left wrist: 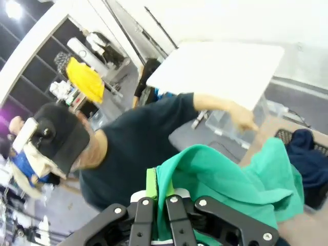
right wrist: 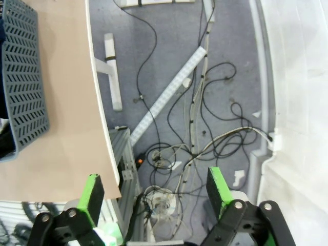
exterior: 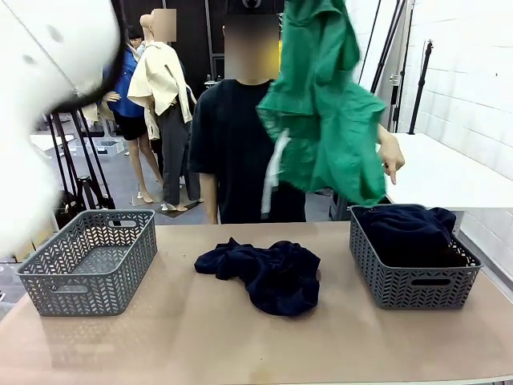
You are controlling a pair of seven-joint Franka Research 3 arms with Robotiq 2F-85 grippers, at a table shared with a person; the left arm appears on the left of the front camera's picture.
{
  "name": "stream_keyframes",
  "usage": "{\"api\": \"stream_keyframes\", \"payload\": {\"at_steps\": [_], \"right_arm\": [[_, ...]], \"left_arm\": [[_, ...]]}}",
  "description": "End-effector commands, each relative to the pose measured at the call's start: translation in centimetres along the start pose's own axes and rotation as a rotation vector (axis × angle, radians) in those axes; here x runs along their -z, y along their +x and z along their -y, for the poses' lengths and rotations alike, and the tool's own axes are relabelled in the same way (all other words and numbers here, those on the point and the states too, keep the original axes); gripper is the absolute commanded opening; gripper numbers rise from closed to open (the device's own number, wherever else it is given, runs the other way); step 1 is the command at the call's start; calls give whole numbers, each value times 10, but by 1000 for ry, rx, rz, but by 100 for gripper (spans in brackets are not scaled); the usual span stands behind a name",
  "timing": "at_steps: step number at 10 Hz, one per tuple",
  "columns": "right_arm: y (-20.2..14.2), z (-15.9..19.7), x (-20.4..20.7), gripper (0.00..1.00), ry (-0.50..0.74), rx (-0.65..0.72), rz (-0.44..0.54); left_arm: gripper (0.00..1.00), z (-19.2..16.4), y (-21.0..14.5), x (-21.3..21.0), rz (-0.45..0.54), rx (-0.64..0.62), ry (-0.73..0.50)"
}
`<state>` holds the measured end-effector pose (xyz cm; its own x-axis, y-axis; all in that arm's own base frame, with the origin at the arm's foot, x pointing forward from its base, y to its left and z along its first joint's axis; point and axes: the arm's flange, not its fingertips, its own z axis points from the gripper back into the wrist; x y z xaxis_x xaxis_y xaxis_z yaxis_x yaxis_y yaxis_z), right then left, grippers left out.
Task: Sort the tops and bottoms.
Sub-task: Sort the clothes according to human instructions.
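Note:
A green garment (exterior: 325, 112) hangs high above the table's right half, mostly to the left of the right basket. In the left wrist view my left gripper (left wrist: 158, 190) is shut on the bunched top of this green garment (left wrist: 241, 179). A dark navy garment (exterior: 268, 273) lies crumpled at the middle of the table. The right grey basket (exterior: 385, 277) holds another dark navy garment (exterior: 409, 233). The left grey basket (exterior: 88, 261) has nothing in it. My right gripper (right wrist: 154, 187) stands open beyond the table's edge, above the floor, with nothing between its fingers.
A person in a dark top stands at the far side, one hand (exterior: 392, 160) held down above the right basket. My left arm's white body (exterior: 40, 64) fills the upper left. Cables (right wrist: 205, 113) lie on the floor beside the table edge (right wrist: 100, 113).

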<state>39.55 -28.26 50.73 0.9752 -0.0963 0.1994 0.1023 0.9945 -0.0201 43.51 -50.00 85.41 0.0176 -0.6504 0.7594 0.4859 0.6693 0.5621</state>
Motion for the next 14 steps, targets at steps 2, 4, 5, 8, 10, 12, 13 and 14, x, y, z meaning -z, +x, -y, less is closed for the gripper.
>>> {"api": "stream_keyframes", "payload": {"at_steps": [2,4,5,8,10,12,13,14], "right_arm": [[-1,1,0,100,-13,-5,-7],[-1,1,0,100,-13,-5,-7],[-1,1,0,100,-13,-5,-7],[-1,1,0,100,-13,-5,-7],[-1,1,0,100,-13,-5,-7],[-1,1,0,100,-13,-5,-7],[-1,1,0,100,-13,-5,-7],[-1,1,0,100,-13,-5,-7]], "left_arm": [[0,16,180,86,152,-34,-153],[0,77,205,106,267,-35,-223],[0,113,204,119,308,-15,-260],[0,186,161,153,171,96,-364],[0,205,138,169,84,121,-375],[0,209,-11,71,173,82,-373],[0,209,-11,71,173,82,-373],[0,209,-11,71,173,82,-373]]}}
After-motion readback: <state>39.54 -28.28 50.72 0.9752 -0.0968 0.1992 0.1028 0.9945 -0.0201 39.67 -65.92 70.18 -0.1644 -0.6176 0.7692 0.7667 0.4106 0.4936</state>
